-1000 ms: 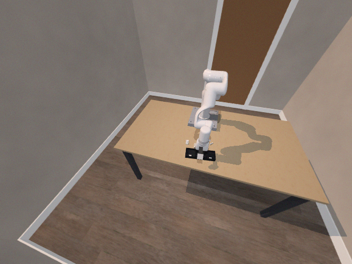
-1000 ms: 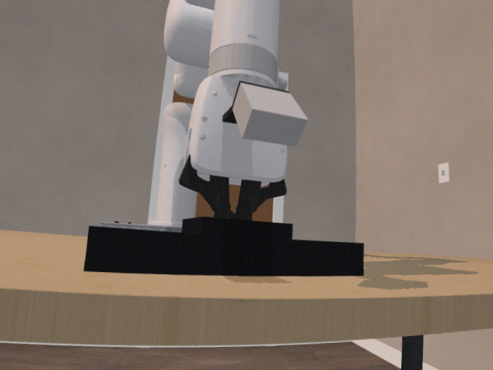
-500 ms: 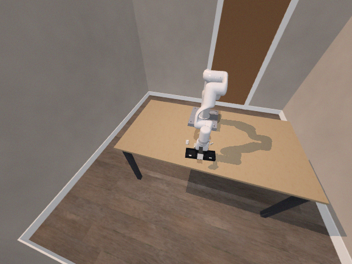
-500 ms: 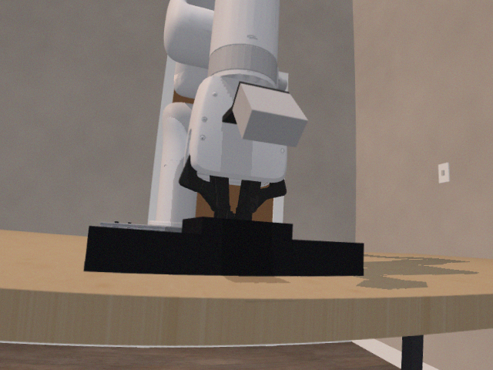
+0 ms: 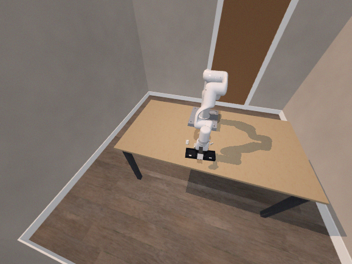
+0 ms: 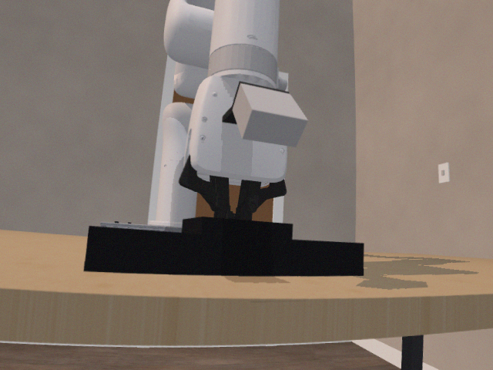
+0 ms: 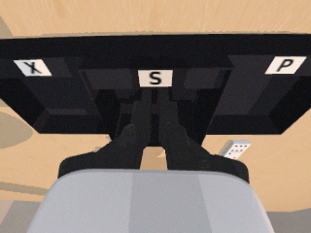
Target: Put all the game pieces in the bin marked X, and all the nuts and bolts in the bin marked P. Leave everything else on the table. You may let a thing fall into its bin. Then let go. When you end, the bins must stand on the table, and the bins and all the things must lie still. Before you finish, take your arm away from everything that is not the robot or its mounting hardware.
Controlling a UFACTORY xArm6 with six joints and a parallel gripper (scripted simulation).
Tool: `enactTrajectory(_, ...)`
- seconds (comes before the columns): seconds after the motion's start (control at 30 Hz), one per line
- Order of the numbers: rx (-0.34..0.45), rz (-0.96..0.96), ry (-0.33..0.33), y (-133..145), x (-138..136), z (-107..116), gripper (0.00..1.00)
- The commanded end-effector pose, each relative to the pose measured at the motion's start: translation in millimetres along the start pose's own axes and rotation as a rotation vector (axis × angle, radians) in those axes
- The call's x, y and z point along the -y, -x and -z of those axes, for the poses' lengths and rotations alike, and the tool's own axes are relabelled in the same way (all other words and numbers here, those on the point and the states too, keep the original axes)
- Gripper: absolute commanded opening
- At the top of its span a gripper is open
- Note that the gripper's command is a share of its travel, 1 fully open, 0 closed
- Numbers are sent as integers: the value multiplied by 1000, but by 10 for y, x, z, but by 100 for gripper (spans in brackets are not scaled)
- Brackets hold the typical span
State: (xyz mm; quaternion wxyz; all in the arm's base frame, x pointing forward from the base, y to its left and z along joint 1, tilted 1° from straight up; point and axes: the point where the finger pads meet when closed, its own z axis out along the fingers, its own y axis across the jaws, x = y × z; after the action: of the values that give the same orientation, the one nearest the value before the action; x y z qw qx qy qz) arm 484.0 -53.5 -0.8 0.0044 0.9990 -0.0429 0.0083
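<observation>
Left of the S bin point(image 5: 204, 154) point(image 6: 239, 248) point(image 7: 155, 63) sits the X bin point(image 5: 210, 160) point(image 6: 328, 258) point(image 7: 63, 127). At the S bin, the pincer point(image 5: 202, 146) point(image 6: 233, 215) point(image 7: 155, 98) is clenched, apparently on nothing, tips low; best raise it straight, sparing the walls. Right of it stands the P bin point(image 5: 190, 152) point(image 6: 131, 250) point(image 7: 253, 128); near that side the dotted domino point(image 5: 194, 145) point(image 7: 238, 148) lies on the table. Open wide before descending, then grip squarely across its narrow sides.

- The gripper point(image 5: 202, 147) point(image 6: 233, 213) point(image 7: 155, 98) shows no shift I can make out against the pictures from half a second and a second ago, and neither does the spacing of its fingers.
- Just below and around the fingers, the black bins point(image 5: 186, 153) point(image 6: 223, 254) point(image 7: 155, 50) show no visible change either.
- Behind the bins, by the tool, the top view is small, so a slight movement of the little pieces could perhaps escape me.
</observation>
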Motion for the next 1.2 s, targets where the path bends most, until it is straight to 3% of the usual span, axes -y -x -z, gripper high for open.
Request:
enactTrajectory(0.0,-4,0,0,-17,0,16,7)
enactTrajectory(0.97,-4,0,0,-16,0,296,7)
enactTrajectory(1.17,-4,0,0,-15,0,536,7)
